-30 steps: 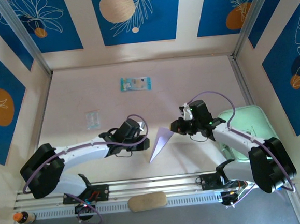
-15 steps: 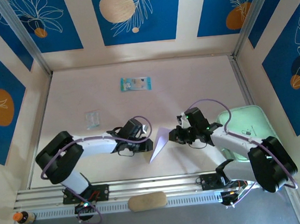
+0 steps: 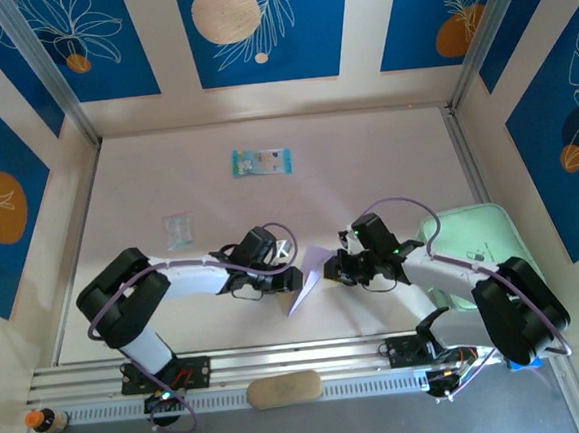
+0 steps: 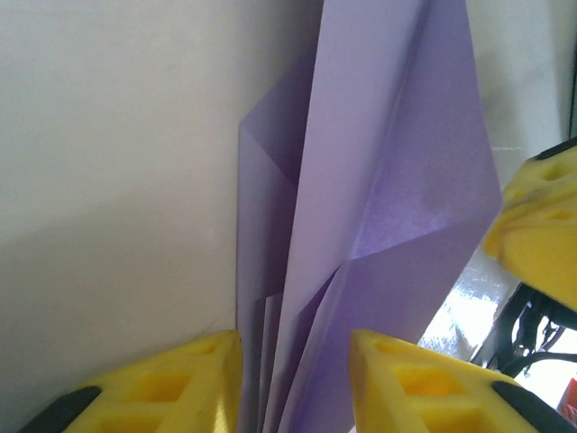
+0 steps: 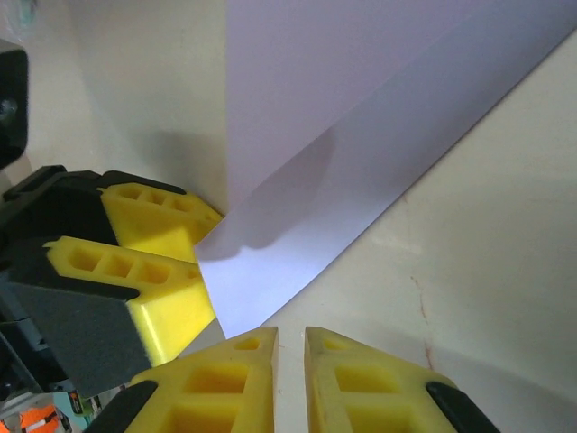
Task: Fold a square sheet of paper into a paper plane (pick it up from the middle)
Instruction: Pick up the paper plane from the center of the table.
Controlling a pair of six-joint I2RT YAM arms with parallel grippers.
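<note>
**Desk:** What takes up most of the shot from above?

**Photographer:** A pale table [image 3: 366, 170] boxed in by blue-and-cream panels. Two white arms reach in from the near rail and meet just short of the table's middle.

**Desk:** And on the right?

**Photographer:** A mint-green tray [image 3: 486, 226] lies at the table's right edge, partly under the right arm.

**Desk:** Where is the paper?

**Photographer:** The paper plane [image 3: 308, 283], a lilac dart with its folds showing, sits tilted between the two grippers, its point toward the near rail. The left gripper [image 3: 292, 273] is part open around the plane's left side. In the left wrist view the folded layers run down between its yellow fingers [image 4: 180, 383].

**Desk:** And the other one?

**Photographer:** The right gripper [image 3: 331, 265] meets the plane's upper right edge. Its fingers [image 5: 361, 379] are drawn almost together and the paper's edge ends at their tips. I cannot tell whether it is pinched.

**Desk:** Anything smaller?

**Photographer:** A blue-green printed packet [image 3: 261, 162] lies near the far wall, well apart from the arms. A small clear wrapper [image 3: 178, 230] lies to the left.
</note>
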